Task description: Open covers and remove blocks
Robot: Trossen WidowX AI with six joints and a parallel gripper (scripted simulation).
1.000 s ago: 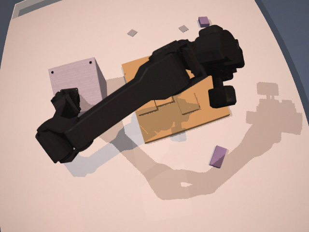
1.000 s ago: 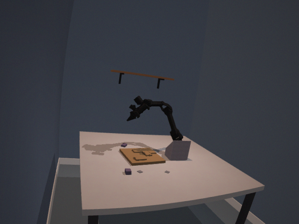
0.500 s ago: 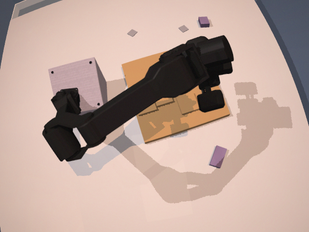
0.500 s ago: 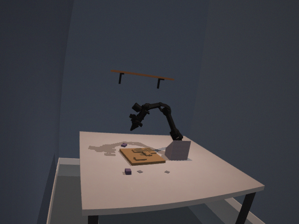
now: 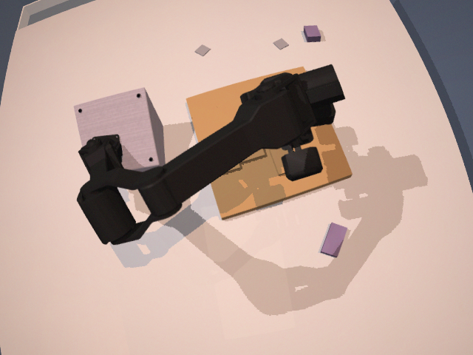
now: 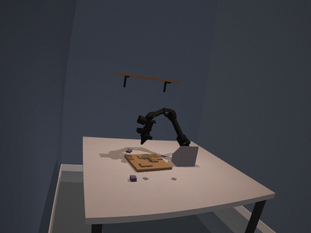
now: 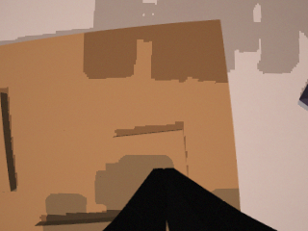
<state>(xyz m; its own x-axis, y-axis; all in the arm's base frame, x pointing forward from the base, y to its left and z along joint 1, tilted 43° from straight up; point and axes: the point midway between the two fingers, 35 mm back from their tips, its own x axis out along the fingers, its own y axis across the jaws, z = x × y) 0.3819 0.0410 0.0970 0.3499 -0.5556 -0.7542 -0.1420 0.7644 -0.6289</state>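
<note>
The orange-brown puzzle board point(image 5: 204, 110) point(image 6: 134, 164) point(image 7: 43, 72) lies flat on the table. Raised wooden pieces in its own colour, such as one near its middle point(image 6: 151, 159), stand on it. A flat squarish outline point(image 7: 154, 144) shows beyond the fingertips in the wrist view. Whether the covers are open cannot be told, and the arm hides part of the board in the top view. One purple block point(image 5: 312, 32) point(image 6: 132, 178) and another purple block point(image 5: 333, 239) point(image 6: 129, 150) rest on the table, clear of the board. My gripper point(image 6: 142, 143) point(image 7: 163, 178) is shut and empty, pointing down above the board.
A pale pinkish box point(image 5: 114, 122) point(image 6: 185, 156) stands beside the board near the arm's base. Two thin grey diamond tiles, one point(image 5: 202, 49) point(image 6: 173, 178) and the other point(image 5: 280, 43) point(image 6: 145, 178), lie flat on the table. A wall shelf point(image 6: 148, 77) hangs behind.
</note>
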